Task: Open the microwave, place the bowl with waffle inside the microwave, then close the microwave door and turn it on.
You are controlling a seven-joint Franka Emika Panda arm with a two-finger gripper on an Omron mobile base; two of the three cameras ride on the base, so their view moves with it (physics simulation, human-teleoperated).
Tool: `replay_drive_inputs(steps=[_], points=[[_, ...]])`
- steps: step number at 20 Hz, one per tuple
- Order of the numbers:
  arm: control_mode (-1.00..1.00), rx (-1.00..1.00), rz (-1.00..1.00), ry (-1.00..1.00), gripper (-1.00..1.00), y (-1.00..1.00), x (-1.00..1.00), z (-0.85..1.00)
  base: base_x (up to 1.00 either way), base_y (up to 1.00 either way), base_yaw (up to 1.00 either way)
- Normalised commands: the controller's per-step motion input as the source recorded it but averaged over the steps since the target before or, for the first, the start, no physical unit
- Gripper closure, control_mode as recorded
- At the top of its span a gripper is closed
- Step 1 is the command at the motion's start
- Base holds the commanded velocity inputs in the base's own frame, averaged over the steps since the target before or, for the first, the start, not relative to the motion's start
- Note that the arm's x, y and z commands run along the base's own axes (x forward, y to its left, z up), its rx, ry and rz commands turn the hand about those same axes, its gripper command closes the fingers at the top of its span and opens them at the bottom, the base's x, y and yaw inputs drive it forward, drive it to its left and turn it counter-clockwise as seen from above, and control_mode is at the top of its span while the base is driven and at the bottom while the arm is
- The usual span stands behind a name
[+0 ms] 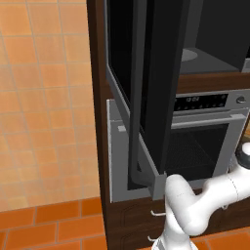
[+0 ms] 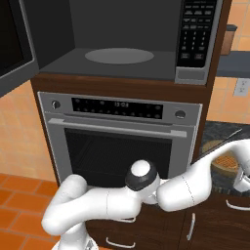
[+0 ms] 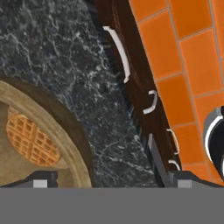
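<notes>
The door (image 1: pixel 146 93) stands open, so I'm on the pickup. The bowl (image 3: pixel 76 144) with the waffle (image 3: pixel 33 142) sits on the counter (image 3: pixel 65 65). My gripper (image 3: pixel 107 180) hovers spread and empty; next I judge a rim grasp.

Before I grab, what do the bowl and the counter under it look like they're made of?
The bowl looks wooden: matte tan inside with a thick, darker brown rim and no gloss, though the render leaves it open. It holds the waffle. The counter looks like polished dark stone, probably marble or granite, judging by the white veining across a black-grey surface.
</notes>
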Motion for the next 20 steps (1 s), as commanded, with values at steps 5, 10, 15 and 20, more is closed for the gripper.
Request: replay_drive_inputs(steps=[5, 10, 15, 20], points=[[-1.00, 0.00, 0.00, 0.00, -1.00, 0.20, -0.03, -0.14, 0.00, 0.00, 0.00], [-1.00, -0.02, 0.00, 0.00, -1.00, 0.06, 0.13, 0.00, 0.00, 0.00, 0.00], [-1.00, -0.02, 0.02, -0.04, -1.00, 0.04, 0.35, -0.06, 0.00, 0.00, 0.00], [-1.00, 0.00, 0.00, -0.01, -1.00, 0.00, 0.23, -0.37, 0.00, 0.00, 0.00]])
